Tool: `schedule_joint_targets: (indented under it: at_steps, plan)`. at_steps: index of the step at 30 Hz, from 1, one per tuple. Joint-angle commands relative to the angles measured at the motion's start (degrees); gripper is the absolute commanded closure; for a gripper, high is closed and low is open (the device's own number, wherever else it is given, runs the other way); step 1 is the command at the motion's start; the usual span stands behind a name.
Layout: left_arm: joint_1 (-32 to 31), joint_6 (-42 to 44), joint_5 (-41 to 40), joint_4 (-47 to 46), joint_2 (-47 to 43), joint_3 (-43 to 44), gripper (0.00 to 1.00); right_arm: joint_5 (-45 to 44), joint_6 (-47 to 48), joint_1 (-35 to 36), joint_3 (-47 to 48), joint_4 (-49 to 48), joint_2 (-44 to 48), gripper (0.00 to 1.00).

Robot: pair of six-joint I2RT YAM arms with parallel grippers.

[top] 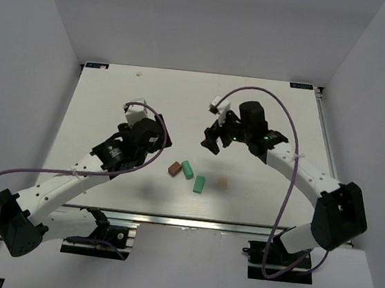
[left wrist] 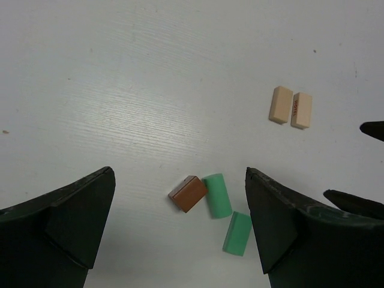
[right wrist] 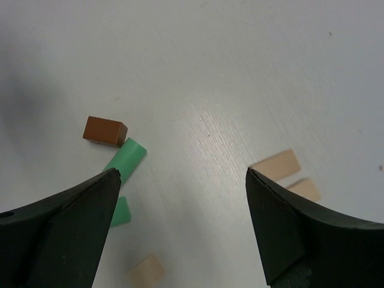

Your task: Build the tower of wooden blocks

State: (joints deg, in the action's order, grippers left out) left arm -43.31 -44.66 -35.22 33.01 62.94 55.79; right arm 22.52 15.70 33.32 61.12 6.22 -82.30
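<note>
My left hand (left wrist: 180, 173), spread apart and empty, hangs over the brown block (left wrist: 188, 193), which lies slantwise to my grip with a green block (left wrist: 217, 195) touching it. My right hand (right wrist: 181, 173), also spread, sits nearer the pale pair (right wrist: 276, 163). Nothing is stacked yet.

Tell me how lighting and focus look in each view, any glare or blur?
Top external: even light, soft shadows on the table. Left wrist: brown block sharp, mild sheen on the table, fingers nearly black. Right wrist: shadow upper left, glare streak mid-frame, nearest tan block slightly blurred.
</note>
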Motion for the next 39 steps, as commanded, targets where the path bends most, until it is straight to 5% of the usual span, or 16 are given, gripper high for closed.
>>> schedule_joint_targets:
  at_steps: [1,13,23,30,39]
  plan:
    - [0.86,-3.94,-1.60,0.56,-1.33,-2.26,0.02,4.02,14.68,3.50,7.84,3.52,-5.57,0.11]
    - [11.84,-5.26,4.11,-0.76,-2.56,-9.46,0.02,4.37,39.37,6.40,11.56,14.08,-10.95,0.11]
    - [13.16,-5.69,4.28,-0.85,-0.97,-11.06,0.02,5.00,60.12,8.68,10.95,26.12,-9.46,0.11]
    - [13.16,-4.73,3.76,-0.23,-3.26,-13.33,0.02,2.62,66.03,11.41,7.52,27.26,-9.97,0.11]
    - [13.16,-2.09,3.06,-0.85,-5.45,-14.39,0.02,0.86,66.56,15.37,16.55,28.50,-22.35,0.10]
